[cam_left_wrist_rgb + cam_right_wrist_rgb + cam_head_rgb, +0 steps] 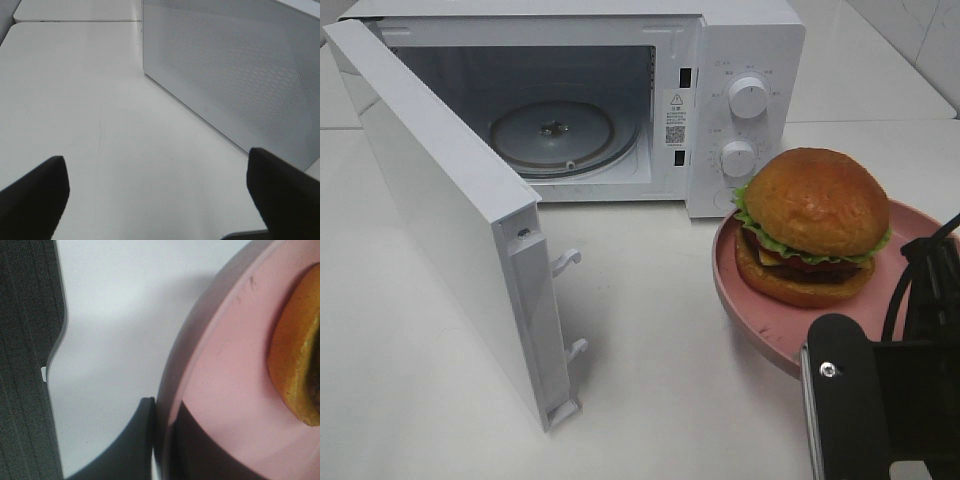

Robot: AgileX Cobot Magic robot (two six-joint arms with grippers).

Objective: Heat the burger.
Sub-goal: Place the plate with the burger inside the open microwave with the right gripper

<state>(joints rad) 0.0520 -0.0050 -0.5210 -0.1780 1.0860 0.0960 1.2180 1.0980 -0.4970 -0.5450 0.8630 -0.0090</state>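
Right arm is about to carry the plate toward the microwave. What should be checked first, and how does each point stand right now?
1. Microwave door swung wide open: ok.
2. Glass turntable holds nothing else: ok.
3. Burger upright on the pink plate: ok.
4. Right gripper closed on the plate's rim, a finger on each face: ok.
5. Left gripper out of the way, open on the door's outer side: ok.
6. Plate lifted off the table: cannot tell.
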